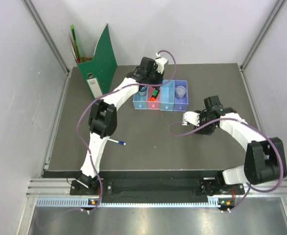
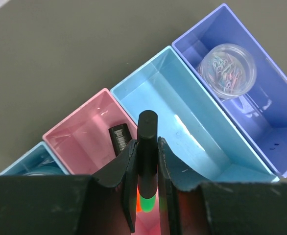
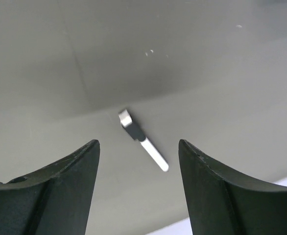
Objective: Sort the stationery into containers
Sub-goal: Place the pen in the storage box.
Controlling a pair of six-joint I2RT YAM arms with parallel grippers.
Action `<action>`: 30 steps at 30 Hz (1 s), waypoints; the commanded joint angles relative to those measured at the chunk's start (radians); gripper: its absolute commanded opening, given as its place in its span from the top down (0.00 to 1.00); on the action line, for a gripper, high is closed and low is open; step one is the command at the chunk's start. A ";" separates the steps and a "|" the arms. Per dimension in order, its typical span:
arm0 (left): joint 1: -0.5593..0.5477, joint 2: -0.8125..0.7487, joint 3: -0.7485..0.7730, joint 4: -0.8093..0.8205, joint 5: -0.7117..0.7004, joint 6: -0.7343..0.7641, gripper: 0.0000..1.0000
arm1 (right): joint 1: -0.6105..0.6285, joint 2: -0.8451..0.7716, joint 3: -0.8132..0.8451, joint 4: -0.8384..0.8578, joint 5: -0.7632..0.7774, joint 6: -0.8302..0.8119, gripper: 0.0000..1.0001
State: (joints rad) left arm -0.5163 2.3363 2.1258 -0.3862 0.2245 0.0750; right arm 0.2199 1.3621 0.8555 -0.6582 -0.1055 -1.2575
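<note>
Nearest the arm bases, one white pen with blue cap [image 1: 117,142] lies flat on the dark table [image 1: 148,152], well apart from everything else. I judge it light, stiff and apt to roll, so it is best pinched across the middle of its barrel. Further out on the right, my right gripper [image 1: 184,119] hangs over the table, jaws parted with nothing between them. Beyond stand four containers in a row: blue tray [image 2: 21,164], pink tray [image 2: 80,127], light blue tray [image 2: 182,98] and purple tray [image 2: 261,112]. My left gripper [image 2: 147,147] is clamped tight on the barrel of the one black green-capped marker [image 2: 147,127], holding it above the pink tray. It looks like smooth, hard plastic that could slip in a loose grip. One orange-and-black highlighter [image 2: 119,138] already lies in the pink tray. I count two round tubs: a clear one [image 2: 227,63] full of paper clips in the purple tray, and a bluish one [image 1: 142,91] in the blue tray. Farthest back stands one green file holder [image 1: 97,68].
</note>
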 commanded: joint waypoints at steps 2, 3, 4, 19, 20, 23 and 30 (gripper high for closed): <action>0.019 0.023 0.068 -0.037 0.079 -0.057 1.00 | 0.001 0.097 0.080 0.055 -0.008 -0.011 0.36; 0.025 0.026 0.066 -0.040 0.085 -0.058 1.00 | 0.001 0.107 0.082 0.069 -0.003 -0.016 0.37; 0.025 0.028 0.066 -0.040 0.090 -0.061 1.00 | -0.001 0.117 0.080 0.075 0.000 -0.022 0.37; 0.044 0.064 0.062 -0.060 0.144 -0.070 1.00 | -0.054 0.216 0.073 0.095 0.030 -0.048 0.45; 0.044 0.066 0.060 -0.060 0.145 -0.072 1.00 | -0.057 0.219 0.071 0.091 0.030 -0.049 0.46; 0.044 0.075 0.062 -0.060 0.150 -0.101 1.00 | -0.068 0.223 0.057 0.089 0.030 -0.051 0.49; 0.044 0.084 0.062 -0.080 0.156 -0.098 0.76 | -0.073 0.215 0.019 0.101 0.012 -0.048 0.66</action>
State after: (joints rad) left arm -0.4782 2.3989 2.1559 -0.4526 0.3599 -0.0120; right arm 0.1539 1.5799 0.8955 -0.5827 -0.0658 -1.2922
